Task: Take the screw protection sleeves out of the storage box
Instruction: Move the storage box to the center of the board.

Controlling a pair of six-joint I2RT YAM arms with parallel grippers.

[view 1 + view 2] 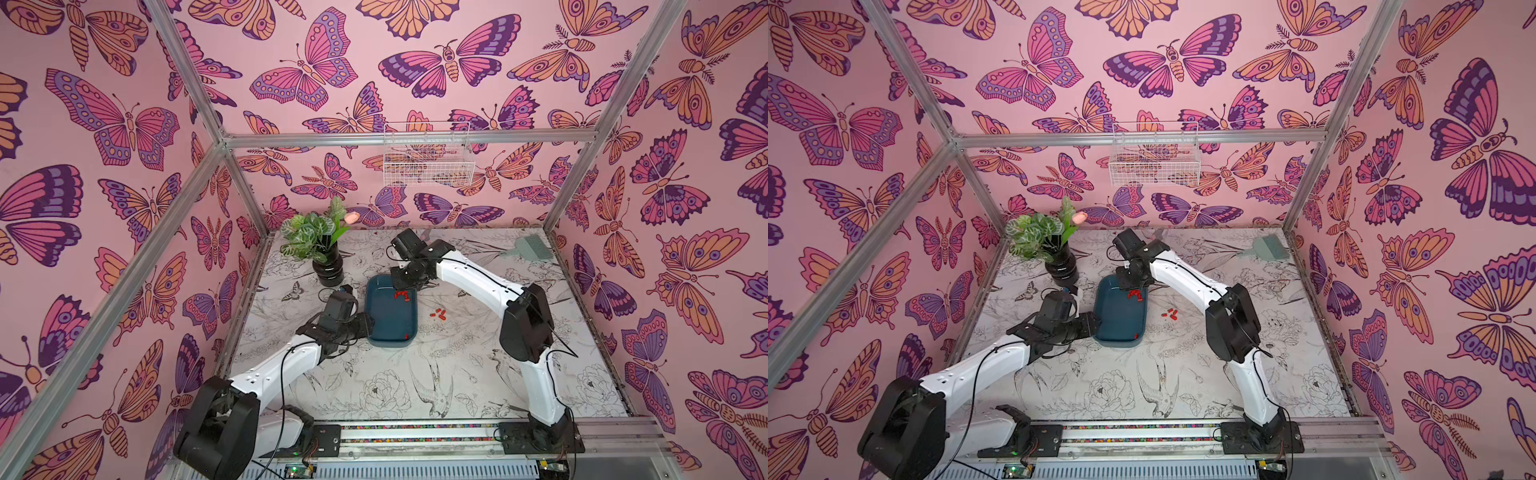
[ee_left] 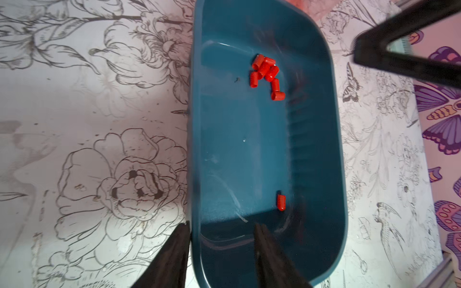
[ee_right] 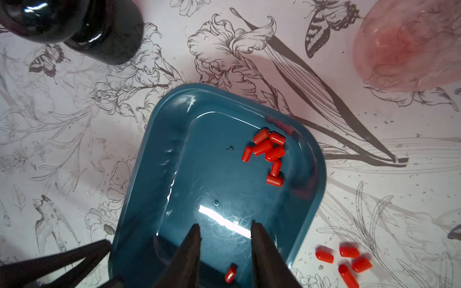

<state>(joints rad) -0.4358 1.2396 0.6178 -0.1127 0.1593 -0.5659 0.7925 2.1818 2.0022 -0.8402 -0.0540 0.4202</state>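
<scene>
The storage box (image 1: 386, 320) (image 1: 1117, 320) is a dark teal tray in the middle of the table. Several red screw protection sleeves (image 1: 401, 295) (image 3: 268, 152) (image 2: 265, 72) lie bunched near its far end. A single sleeve (image 2: 281, 202) (image 3: 230, 273) lies near its front right corner. Several more sleeves (image 1: 438, 313) (image 3: 346, 261) lie on the table to the box's right. My left gripper (image 2: 222, 225) is open and straddles the box's left wall, one finger outside and one inside. Over the box's far end my right gripper (image 3: 225, 225) hangs open, holding nothing.
A black vase with a plant (image 1: 328, 266) (image 3: 74, 25) stands just behind and left of the box. A green comb-like tool (image 1: 534, 247) lies at the back right. A white wire basket (image 1: 428, 160) hangs on the back wall. A blurred pink shape (image 3: 411, 45) shows beyond the box.
</scene>
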